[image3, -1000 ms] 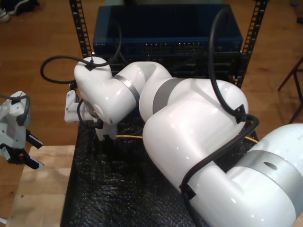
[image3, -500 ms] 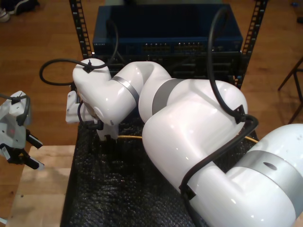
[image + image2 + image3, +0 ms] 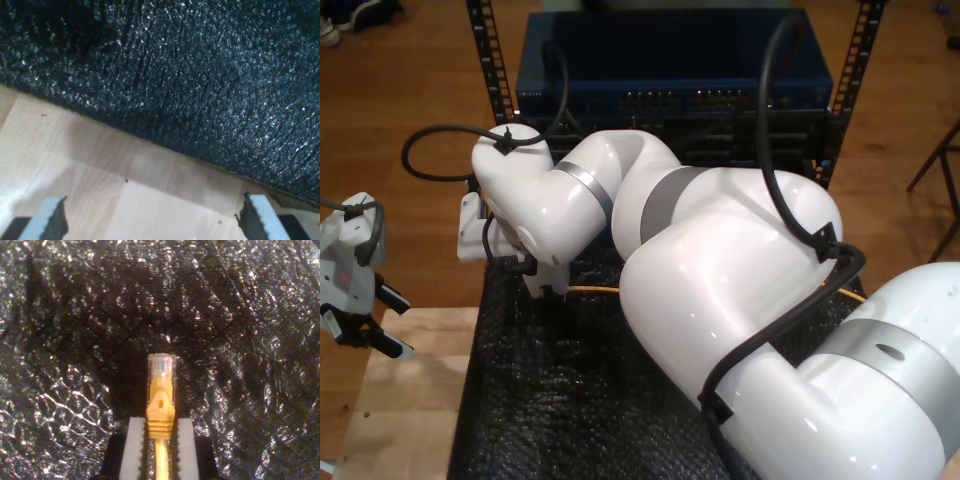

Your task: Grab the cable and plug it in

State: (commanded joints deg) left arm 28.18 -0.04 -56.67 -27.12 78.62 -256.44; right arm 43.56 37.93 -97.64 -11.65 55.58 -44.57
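At the exterior view's left, my first gripper (image 3: 360,320) hung over the pale wooden counter (image 3: 405,400), just off the edge of the crinkled black bubble-wrap mat (image 3: 550,400). Its fingers (image 3: 42,220) stood wide apart with nothing between them, bare wood and the mat's border showing in the gap. I judged it was parked there to stay out of the working arm's way.

Further right in the exterior view, my second gripper (image 3: 542,285) reached down over the mat's far part, near the blue rack-mounted network switch (image 3: 670,70) held between black perforated rack rails (image 3: 490,60). Its fingers (image 3: 132,445) were closed on the long, thin yellow-orange network cable (image 3: 161,405), pinching it at the ribbed boot right behind the small clear plastic plug (image 3: 161,367). Gripping so close to the tip probably kept the plug stiff and steerable, which a floppy lead needs before it can meet a port.

The plug's long axis ran crosswise to the fingers, tip sticking out sideways from them over the mat, and whether it touched the mat could not be told. Behind the grip, the cable trailed across the mat toward the exterior view's right, passing behind the white arm. The row of ports (image 3: 690,100) sat on the switch's front face, well apart from the plug, so the tip would likely need turning toward them
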